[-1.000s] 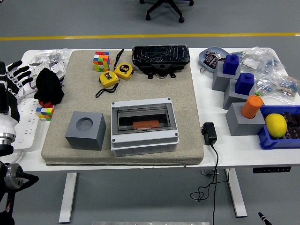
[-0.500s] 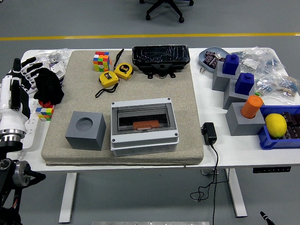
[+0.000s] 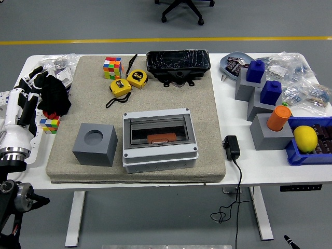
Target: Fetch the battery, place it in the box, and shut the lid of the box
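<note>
A white counter carries a beige felt mat, and on the mat's near half sits a grey plastic box with a clear lid, the lid lying down over an orange part inside. Far of it, at the mat's far edge, lies a black wrapped battery pack, untouched. At the left edge, the white-and-black left robot hand has swung inward over the last second, its fingers spread and empty, now near a black cloth bundle. That suggests the fetch is only beginning. The battery pack lies well apart from the hand, far and to the right, across two yellow tape measures. A grey cube with a round hollow stands just left of the box. The right arm is out of view.
</note>
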